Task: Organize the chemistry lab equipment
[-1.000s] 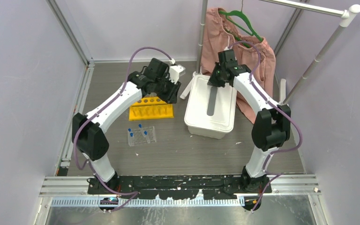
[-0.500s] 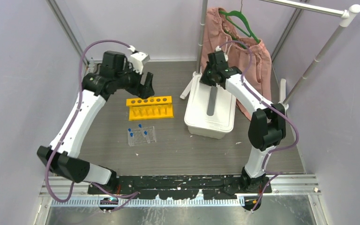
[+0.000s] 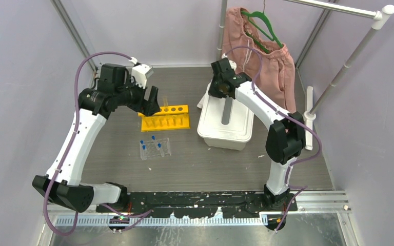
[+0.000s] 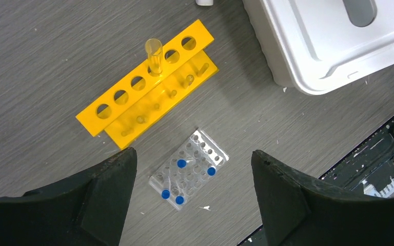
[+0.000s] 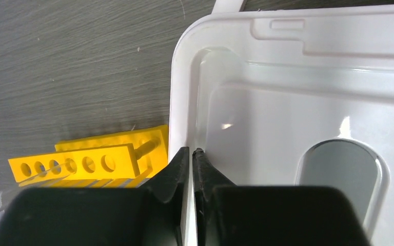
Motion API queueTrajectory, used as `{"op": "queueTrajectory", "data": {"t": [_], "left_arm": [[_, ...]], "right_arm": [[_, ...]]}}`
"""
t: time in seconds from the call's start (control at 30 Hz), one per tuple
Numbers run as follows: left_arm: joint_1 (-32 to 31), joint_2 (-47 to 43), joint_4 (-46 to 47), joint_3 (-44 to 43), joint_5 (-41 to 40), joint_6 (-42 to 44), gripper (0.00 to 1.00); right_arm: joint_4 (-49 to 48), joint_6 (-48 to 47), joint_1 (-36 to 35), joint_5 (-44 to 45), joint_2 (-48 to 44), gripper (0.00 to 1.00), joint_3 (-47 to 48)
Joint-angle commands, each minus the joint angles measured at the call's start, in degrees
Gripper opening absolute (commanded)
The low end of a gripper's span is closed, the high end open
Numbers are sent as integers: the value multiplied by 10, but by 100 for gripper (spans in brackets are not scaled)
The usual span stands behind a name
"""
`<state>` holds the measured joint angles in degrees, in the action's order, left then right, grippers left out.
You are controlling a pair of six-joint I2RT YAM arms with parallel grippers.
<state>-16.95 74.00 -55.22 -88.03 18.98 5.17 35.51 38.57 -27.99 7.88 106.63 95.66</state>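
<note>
Top external view has the left gripper [image 3: 151, 102] hanging over the left end of the yellow rack [image 3: 165, 118], and the left wrist camera shows its jaws spread wide with nothing between them, looking down at the gear. One clear tube [image 4: 154, 54] stands upright in the rack's fourth hole counting from the end nearer the camera, and the other five holes look empty. Just beside the rack, towards the arm bases, is the clear grid rack [image 4: 190, 166] with four blue-capped tubes [image 4: 182, 163] poking out of it. Being that high and that open, the left arm looks like it's just let go of something rather than holding anything, probably the clear tube standing in the rack. Meanwhile the right gripper [image 5: 191, 150] has its jaws pinched together on the rim of the white bin [image 5: 184, 77], at the far left corner, the one nearest the yellow rack. Grabbing it by the edge like that makes sense if the plan is to drag or lift the bin, since the flat top gives nothing else to hold. The pink shorts [image 3: 267, 56] hang behind it all, not part of this.
</note>
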Motion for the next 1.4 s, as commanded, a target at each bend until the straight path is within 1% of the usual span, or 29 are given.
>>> {"op": "queueTrajectory", "data": {"t": [0.0,0.03,0.17,0.23,0.3,0.33,0.37,0.4,0.53,0.6,0.67,0.73,0.8,0.9,1.0,1.1,1.13,1.23,1.37], "left_arm": [[5,-22,-8,-6,-8,3,83],[6,-24,-9,-4,-12,3,83],[14,-35,-15,2,-30,4,85],[25,-44,-17,9,-35,4,88],[44,-57,-16,24,-39,8,90],[56,-66,-15,34,-40,13,91],[72,-74,-11,47,-40,18,92],[87,-84,-6,62,-40,24,93],[163,-122,26,145,-14,47,95],[220,-131,55,189,5,53,96],[264,-135,98,241,26,57,96],[296,-131,138,285,47,51,95],[311,-123,176,331,60,46,96],[315,-122,296,406,56,26,97],[314,-114,417,468,60,1,100],[314,-72,534,512,65,-35,100],[314,-52,577,522,68,-47,100],[311,14,677,541,81,-93,100],[298,78,783,559,54,-103,100]], "right_arm": [[67,0,-3,40,-17,16,46],[72,-3,-3,49,-28,19,52],[90,-10,-3,65,-72,23,53],[96,-18,-3,75,-99,31,42],[92,-26,-3,86,-138,48,23],[80,-35,-3,91,-163,61,4],[70,-41,-3,100,-191,92,-18],[58,-49,-3,111,-222,99,-52],[15,-84,-3,180,-348,100,-173],[-3,-101,0,233,-405,100,-234],[-30,-113,12,278,-471,100,-300],[-58,-115,38,302,-519,100,-361],[-110,-134,65,315,-559,100,-431],[-225,-190,91,332,-603,100,-540],[-359,-245,96,363,-634,100,-635],[-529,-301,100,403,-625,100,-719],[-554,-299,110,411,-603,100,-727],[-622,-279,140,395,-521,100,-742],[-692,-272,172,365,-406,100,-753]]}}
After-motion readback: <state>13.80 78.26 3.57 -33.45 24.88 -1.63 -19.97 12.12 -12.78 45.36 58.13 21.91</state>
